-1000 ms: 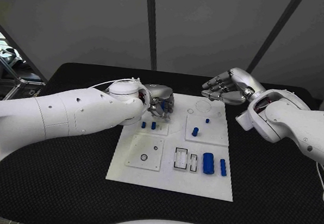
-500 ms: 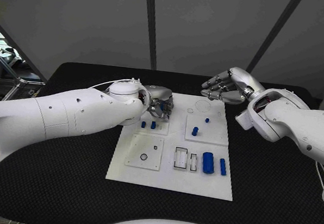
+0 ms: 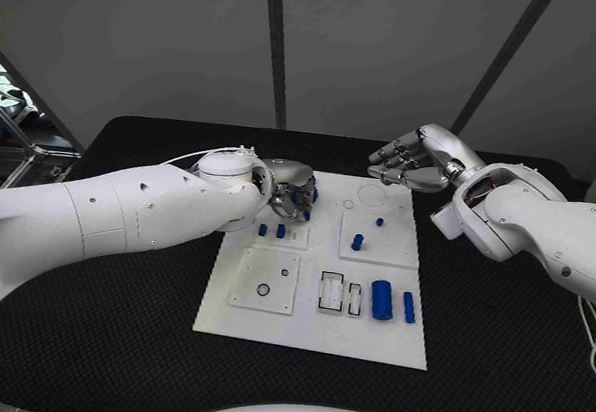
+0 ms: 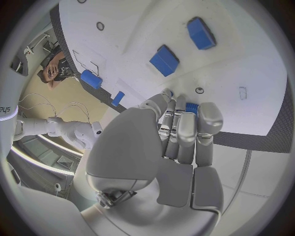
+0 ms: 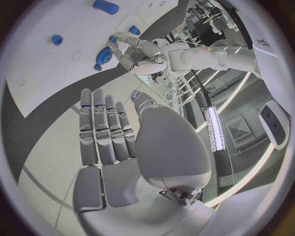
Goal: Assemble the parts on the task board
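- While the left hand [image 3: 290, 187] hangs low over the far left part of the task board [image 3: 316, 334], its fingers [image 4: 184, 129] lie curled together, and a small blue part [image 4: 191, 107] shows at their tips, so I judge it pinched there; how firmly is hard to tell.
- Just beyond those fingertips, toward the robot, two short blue parts [image 3: 271, 230] stand side by side on a raised white square of the board; in the left wrist view they sit close ahead of the hand as two blue blocks [image 4: 164, 60].
- Nearby on the bare board surface, one small round ring mark lies close to the fingertips, and the held part may belong there; whether it does cannot be told.
- Its long axis seems to run along the fingers, pointing down at the board, which suits a straight push in.
- Across the board, the right hand [image 3: 411, 161] hovers beyond the far right corner, fingers straight and close together, holding nothing.
- Below that hand lie a blue peg [image 3: 358, 241] and a smaller blue piece [image 3: 381, 221] on another raised square.
- Farthest from both hands, two long blue cylinders [image 3: 391, 304] lie side by side near the board's near right edge, their axes running toward the robot.
- For the next insertion the left hand is plainly nearer.
- Around the board the black counter [image 3: 108, 345] carries everything.
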